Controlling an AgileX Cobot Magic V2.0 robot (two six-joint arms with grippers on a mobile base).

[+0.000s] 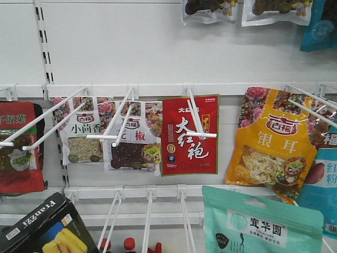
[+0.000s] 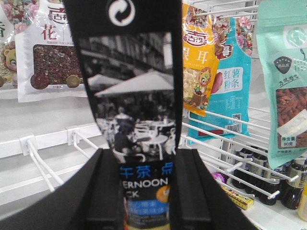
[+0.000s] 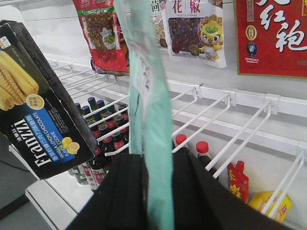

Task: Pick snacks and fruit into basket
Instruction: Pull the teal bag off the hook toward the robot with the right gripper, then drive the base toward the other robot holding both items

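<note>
Before a white shelf wall (image 1: 158, 47) of hanging packets, both snacks were in hand but not yet basketed: the mint-green pouch (image 3: 148, 96) pinched edge-on in the right jaws; the black box (image 2: 129, 96) clamped between the left jaws; basket and fruit out of view.

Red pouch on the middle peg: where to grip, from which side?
Probably the lower right corner of the red pouch, coming from the right: it hangs flat off its peg, that edge faces bare wall, while the left edge meets a neighbouring pouch.
</note>
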